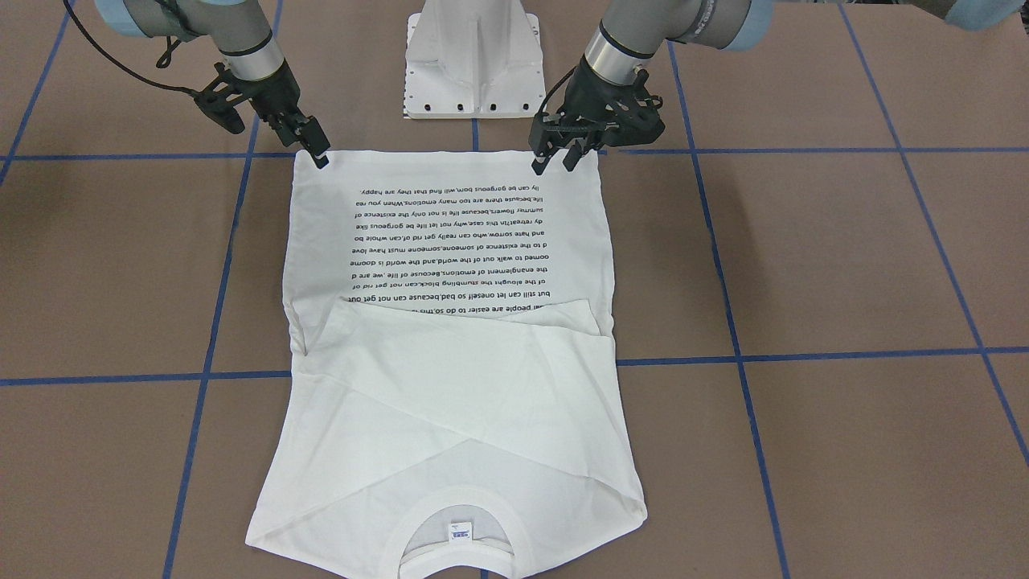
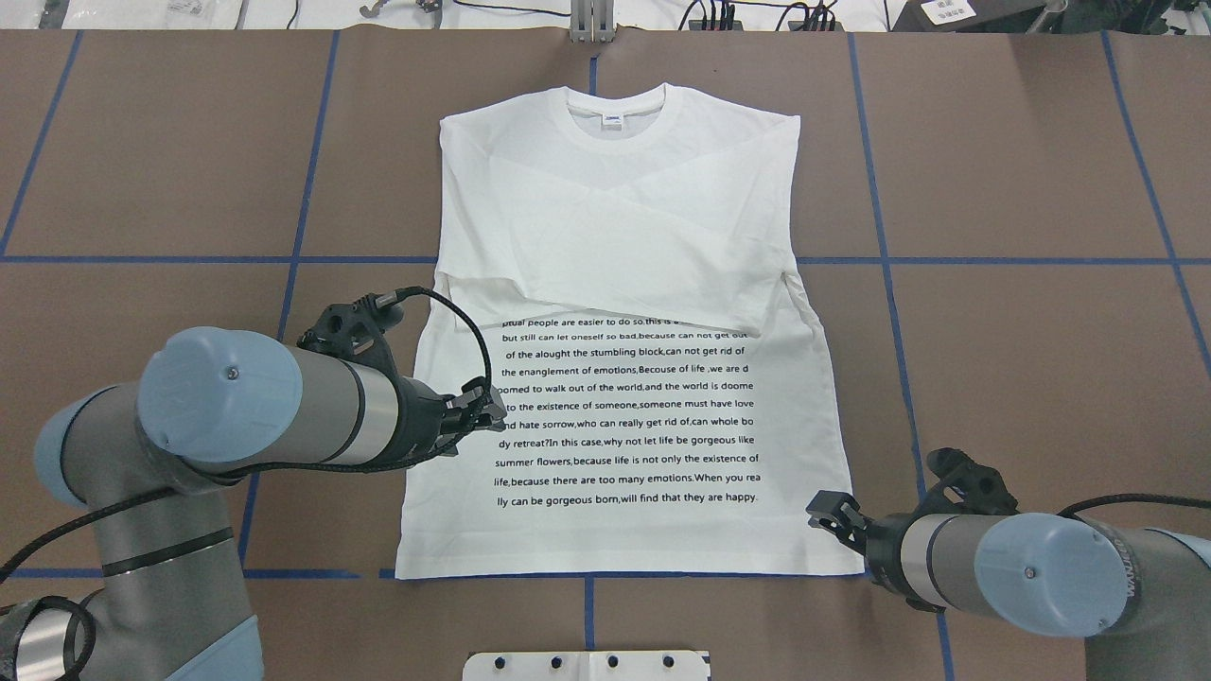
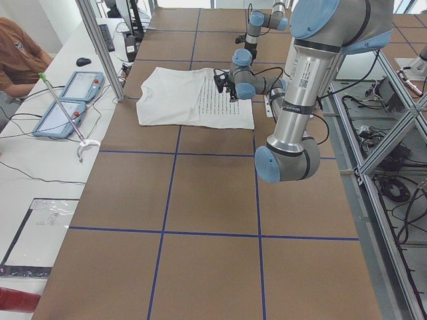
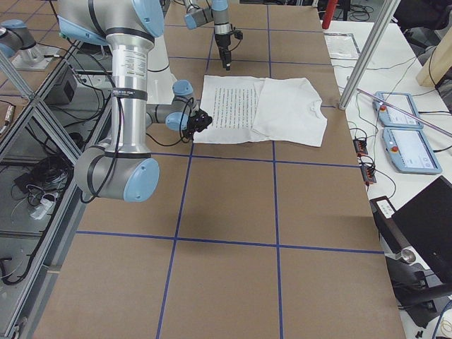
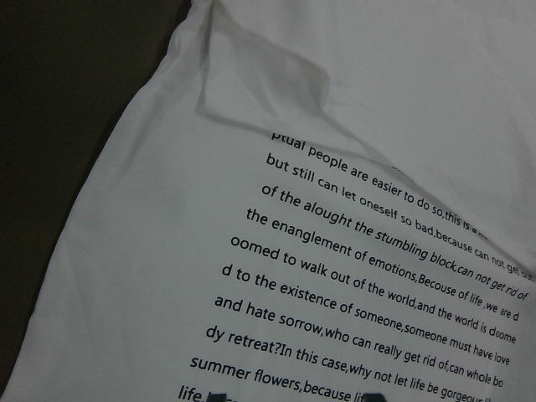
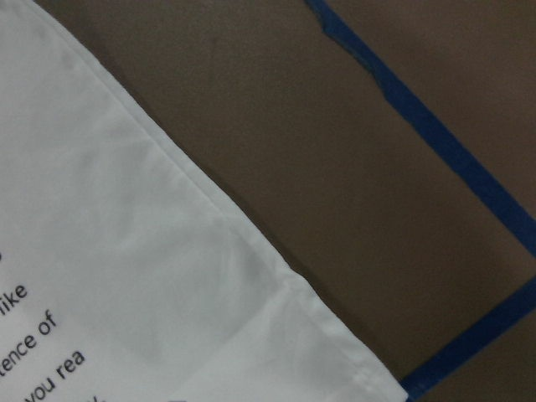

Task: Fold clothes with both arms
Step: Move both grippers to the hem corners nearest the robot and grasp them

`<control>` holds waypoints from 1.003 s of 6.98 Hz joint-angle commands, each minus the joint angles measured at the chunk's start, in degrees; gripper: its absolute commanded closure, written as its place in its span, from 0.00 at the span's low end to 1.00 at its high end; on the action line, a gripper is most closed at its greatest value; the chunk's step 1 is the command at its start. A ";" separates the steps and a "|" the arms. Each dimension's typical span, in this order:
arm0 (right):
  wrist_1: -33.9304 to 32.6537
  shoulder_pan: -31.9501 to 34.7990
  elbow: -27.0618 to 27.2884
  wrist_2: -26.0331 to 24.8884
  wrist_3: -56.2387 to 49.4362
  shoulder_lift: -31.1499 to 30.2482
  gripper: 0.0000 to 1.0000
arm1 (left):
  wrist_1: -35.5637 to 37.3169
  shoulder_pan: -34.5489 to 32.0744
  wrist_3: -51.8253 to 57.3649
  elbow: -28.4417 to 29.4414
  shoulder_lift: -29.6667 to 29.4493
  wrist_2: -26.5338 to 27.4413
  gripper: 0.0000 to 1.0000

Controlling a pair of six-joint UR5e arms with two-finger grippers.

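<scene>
Front-facing view: a white shirt [image 1: 450, 386] lies flat on the brown surface [image 1: 844, 265]. Its printed side is up, the sleeves are folded across the chest, the collar [image 1: 455, 503] points away from the robot and the hem lies toward it. The left end effector [image 1: 556, 165] hangs over the hem end on the robot's left side, its two fingers spread apart and holding nothing. The right end effector [image 1: 320, 157] sits at the other hem corner; it is open.

Overhead view: the shirt [image 2: 615, 218] lies between the two arms. The left end effector [image 2: 492, 416] is above the printed lines, and the right end effector [image 2: 821, 513] is just beside the hem corner.

Left wrist view: the printed cloth [image 5: 151, 251] fills the frame. Two dark fingertips [image 5: 219, 398] show at the bottom edge, well apart.

Right wrist view: the hem corner [image 6: 126, 251] rests on the surface beside blue tape [image 6: 435, 134].
</scene>
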 commanded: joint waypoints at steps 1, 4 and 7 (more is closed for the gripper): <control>-0.03 -0.64 -0.29 -0.02 0.54 -0.22 0.07 | 0.00 0.89 -1.09 -0.95 0.84 -0.07 0.37; -0.03 -1.52 -1.35 -0.02 0.54 -0.13 0.13 | 0.97 1.07 -1.10 -1.83 1.19 -0.07 0.37; -0.03 -1.61 -1.70 0.51 0.54 -0.04 1.00 | 0.97 1.24 -1.10 -1.74 1.28 -0.07 0.37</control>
